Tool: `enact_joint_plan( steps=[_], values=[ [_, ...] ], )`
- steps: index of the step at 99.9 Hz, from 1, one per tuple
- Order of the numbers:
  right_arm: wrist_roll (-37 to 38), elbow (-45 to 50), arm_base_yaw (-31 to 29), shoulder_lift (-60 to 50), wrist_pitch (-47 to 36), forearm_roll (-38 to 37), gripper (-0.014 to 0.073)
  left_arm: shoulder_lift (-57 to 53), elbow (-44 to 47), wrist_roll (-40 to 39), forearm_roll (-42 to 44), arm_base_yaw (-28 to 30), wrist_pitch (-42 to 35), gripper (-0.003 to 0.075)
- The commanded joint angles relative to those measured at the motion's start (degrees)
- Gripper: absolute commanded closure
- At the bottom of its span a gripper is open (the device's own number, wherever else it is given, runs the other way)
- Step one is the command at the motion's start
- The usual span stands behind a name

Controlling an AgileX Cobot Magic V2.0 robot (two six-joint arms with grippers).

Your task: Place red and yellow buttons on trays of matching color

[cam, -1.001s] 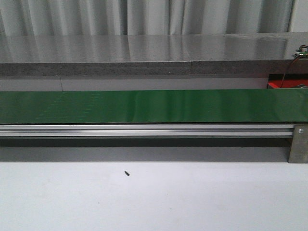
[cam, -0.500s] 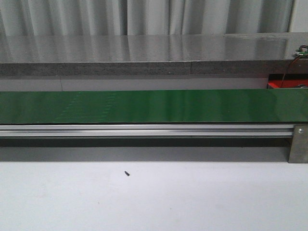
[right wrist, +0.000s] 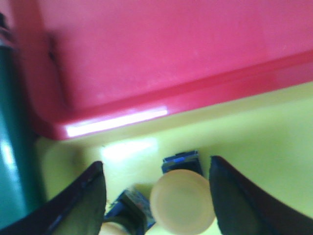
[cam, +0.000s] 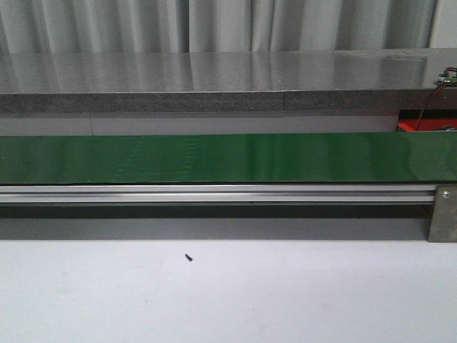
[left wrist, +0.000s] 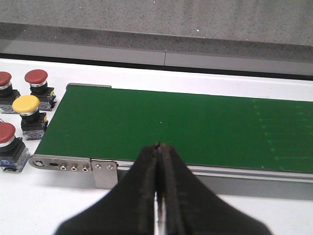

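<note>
bare conveyor belt point(cam: 228, 157) in front view; buttons point(left wrist: 25, 105) beside it only in left wrist view

The left gripper point(left wrist: 157, 147) hangs with its fingers pressed together just short of the green belt's point(left wrist: 171, 125) near edge, while the right gripper point(right wrist: 156, 196) is spread wide.

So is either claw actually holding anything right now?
No. The left gripper is shut on nothing; the right gripper is open around a yellow button without gripping it.
</note>
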Motion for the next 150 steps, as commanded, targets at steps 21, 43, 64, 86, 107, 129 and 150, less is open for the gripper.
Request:
enact_joint_plan(
  steps=[21,43,64,86,107,129,150],
  values=[
    [-3.0,-1.6,10.8,-14.7,-3.1,1.9,0.0126,0.2,-1.7,-0.5,-0.4,-0.3,-4.2,0.074],
    [-3.2,3.0,20.5,-25.2,-4.5,1.1,0.0126,0.2,-1.7,-0.5,-0.4,-0.3,-4.2,0.074],
    [-3.2,13.3,25.3,-37.4,-6.0,-0.6,0.0136,0.2,-1.7,-0.5,-0.4,-0.3,-4.2,0.074],
    [-3.2,23.3,25.6,-49.5,-6.1,-0.6,0.0185,0.2,-1.7,-0.5,-0.4,-0.3,-4.2,0.074],
    [-3.2,27.5,25.6,-57.2,-5.3,-0.6,0.054,0.2,-1.7,-0.5,-0.4,-0.3,-4.2,0.074],
    [-3.2,27.6,25.6,-59.1,-5.1,-0.6,0.0689,0.2,-1.7,-0.5,-0.4,-0.3,-4.4,0.0738],
    [-3.2,27.6,25.6,-59.1,-5.1,-0.6,0.069,0.2,-1.7,-0.5,-0.4,-0.3,-4.4,0.0536]
  ],
)
